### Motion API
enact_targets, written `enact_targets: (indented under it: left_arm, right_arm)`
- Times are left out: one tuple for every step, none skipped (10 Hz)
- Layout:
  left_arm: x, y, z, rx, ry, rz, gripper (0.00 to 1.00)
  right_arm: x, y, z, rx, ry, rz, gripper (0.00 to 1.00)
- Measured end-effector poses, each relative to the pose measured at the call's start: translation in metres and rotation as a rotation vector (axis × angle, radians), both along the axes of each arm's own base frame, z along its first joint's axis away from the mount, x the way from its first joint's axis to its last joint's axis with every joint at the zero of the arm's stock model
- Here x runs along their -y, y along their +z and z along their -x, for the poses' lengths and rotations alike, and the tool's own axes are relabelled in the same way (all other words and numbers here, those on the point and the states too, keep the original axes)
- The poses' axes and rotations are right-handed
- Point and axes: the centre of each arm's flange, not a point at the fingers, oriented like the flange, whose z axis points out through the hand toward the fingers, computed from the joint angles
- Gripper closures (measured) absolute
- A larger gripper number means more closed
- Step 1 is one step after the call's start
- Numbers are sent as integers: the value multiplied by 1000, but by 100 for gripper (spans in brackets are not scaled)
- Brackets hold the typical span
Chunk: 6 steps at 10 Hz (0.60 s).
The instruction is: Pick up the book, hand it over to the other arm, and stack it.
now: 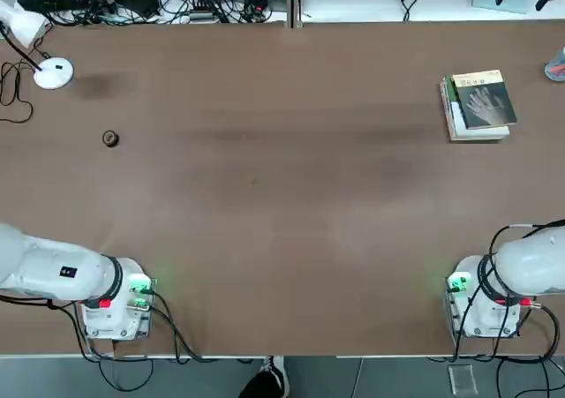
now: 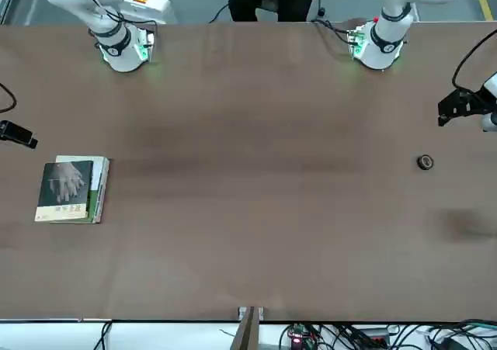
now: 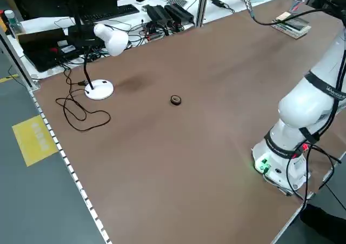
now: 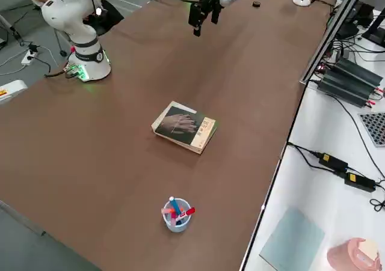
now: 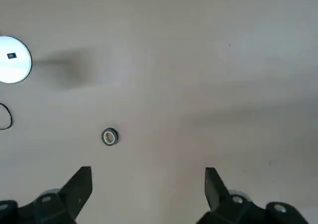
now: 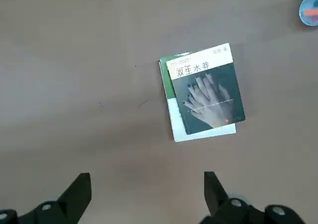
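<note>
1. Brown desk; lamp at its far left corner.
2. Book lies atop a green-and-white book, far right side, tilted slightly.
3. Left end effector: fingers wide, empty, above a small tape roll.
4. Right end effector: wide, empty, high over the desk near the books.
</note>
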Motion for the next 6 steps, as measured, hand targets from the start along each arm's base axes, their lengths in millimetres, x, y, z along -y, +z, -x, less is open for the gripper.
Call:
enact_targets:
  left_arm:
    - [0,0,0,0,2,0,0]
    - [0,0,0,0,2,0,0]
    - [0,0,0,0,2,0,0]
    - [0,0,0,0,2,0,0]
    - [1,0,0,0,2,0,0]
    - [1,0,0,0,2,0,0]
  right_arm:
    - [1,-1,0,-3,0,0,0]
    - [2,-3,0,-6,0,0,0]
    - [2,-5,0,-10,0,1,0]
    - [2,-5,1,-11,1,1,0]
    - [1,-5,0,-10,3,1,0]
    - [0,-5,0,-9,5,3,0]
